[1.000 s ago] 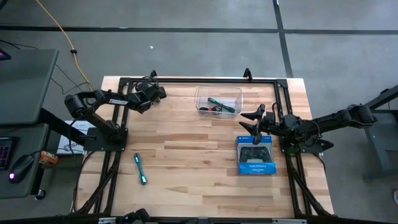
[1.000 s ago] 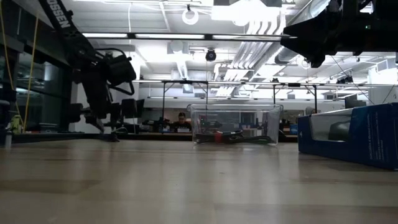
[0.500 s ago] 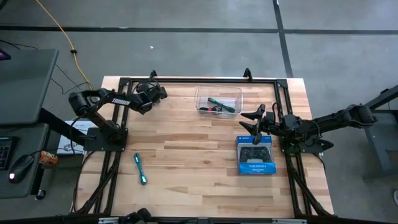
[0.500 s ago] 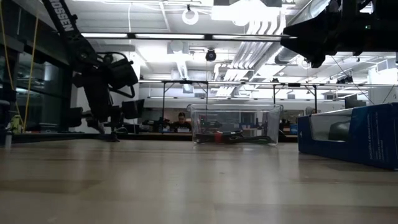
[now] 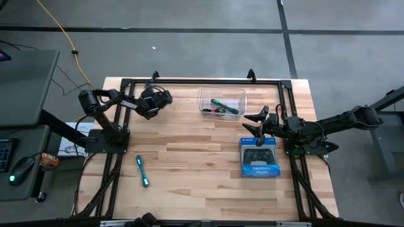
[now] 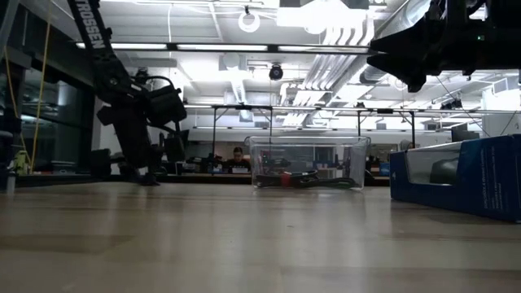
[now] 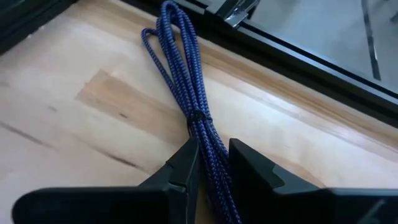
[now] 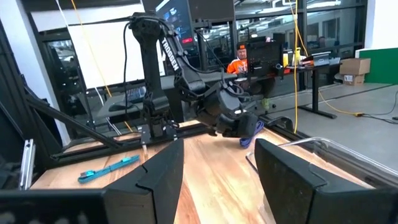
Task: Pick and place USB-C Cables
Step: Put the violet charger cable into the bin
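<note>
Roughly halfway: green cable (image 5: 220, 103) and black cable (image 5: 218, 111) already in clear tub (image 5: 203, 94). Left hand (image 7: 211, 163) closing on purple cable (image 7: 186, 74) at counter's (image 5: 202, 164) back edge. Cyan cable (image 5: 142, 170) unpicked, front left. Right hand (image 8: 217, 168) spread wide, empty, above blue box (image 5: 259, 162).

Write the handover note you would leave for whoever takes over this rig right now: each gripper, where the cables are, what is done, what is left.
Left gripper: closing on the purple cable, at the table's far left edge.
Right gripper: open, empty, waiting above the blue box.
Done: green cable and a dark bundle lie in the clear tub.
Left: tub the purple cable, then the cyan cable lying near the front left.
</note>
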